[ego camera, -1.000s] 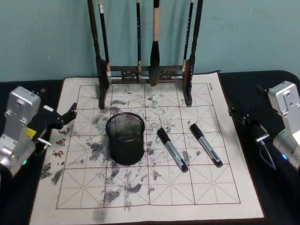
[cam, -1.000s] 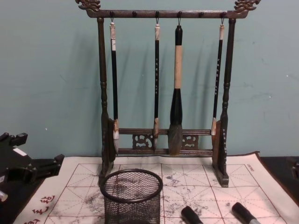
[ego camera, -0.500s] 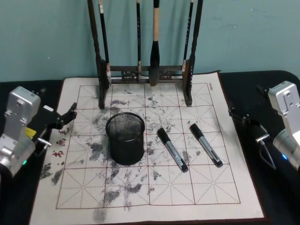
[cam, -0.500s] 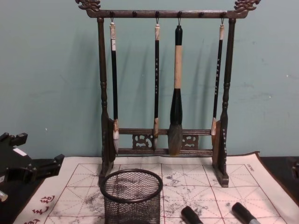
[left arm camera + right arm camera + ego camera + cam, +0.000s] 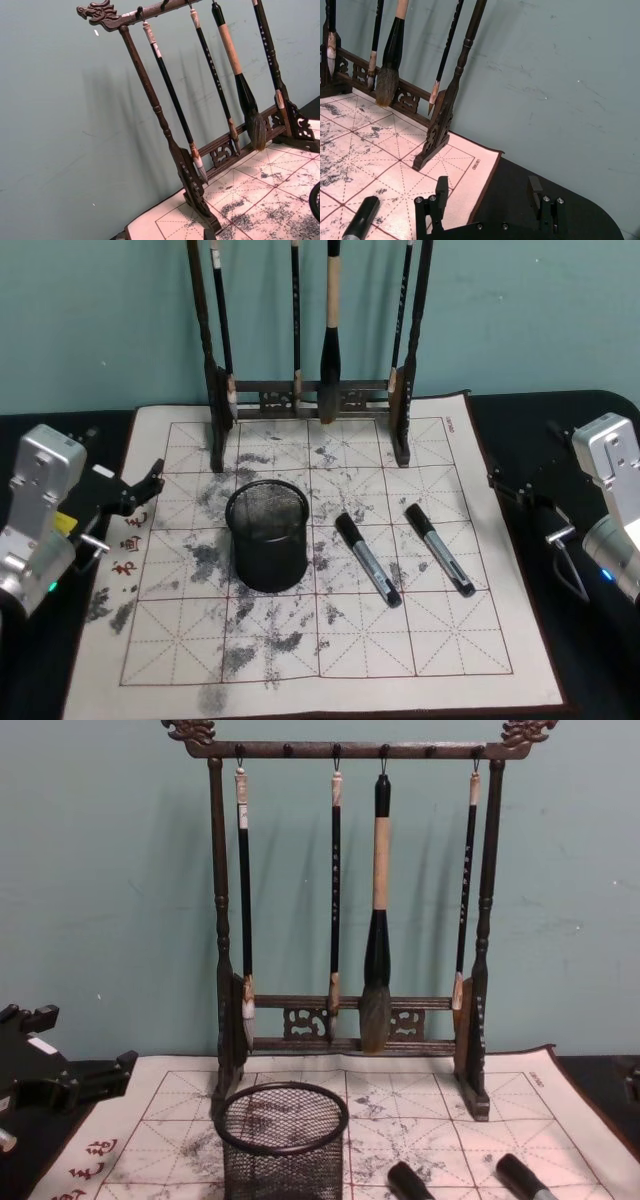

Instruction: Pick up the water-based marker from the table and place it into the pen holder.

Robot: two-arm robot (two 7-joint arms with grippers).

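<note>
**Start of the pick.** A black wire-mesh pen holder (image 5: 267, 548) stands upright on the cream calligraphy mat (image 5: 440, 645), which covers the middle of the dark desk (image 5: 520, 435). Two grey-barrelled markers with black caps lie flat on the mat to the right of the pen holder. They are roughly parallel, with their cap ends angled toward the holder's far side. The nearer marker (image 5: 367, 560) lies just beside the holder without touching it. The second marker (image 5: 438, 550) lies farther out on the same side.

Behind the pen holder stands a dark wooden brush rack (image 5: 300, 1045), with four brushes (image 5: 380, 850) hanging from its top bar.

The left gripper (image 5: 128, 485) sits to the left of the pen holder, at the mat's edge, with its fingers apart and empty. The right gripper (image 5: 487, 186) sits well to the right of the pen holder, beyond both markers and over the bare desk. Its fingers stand apart with nothing between them.
</note>
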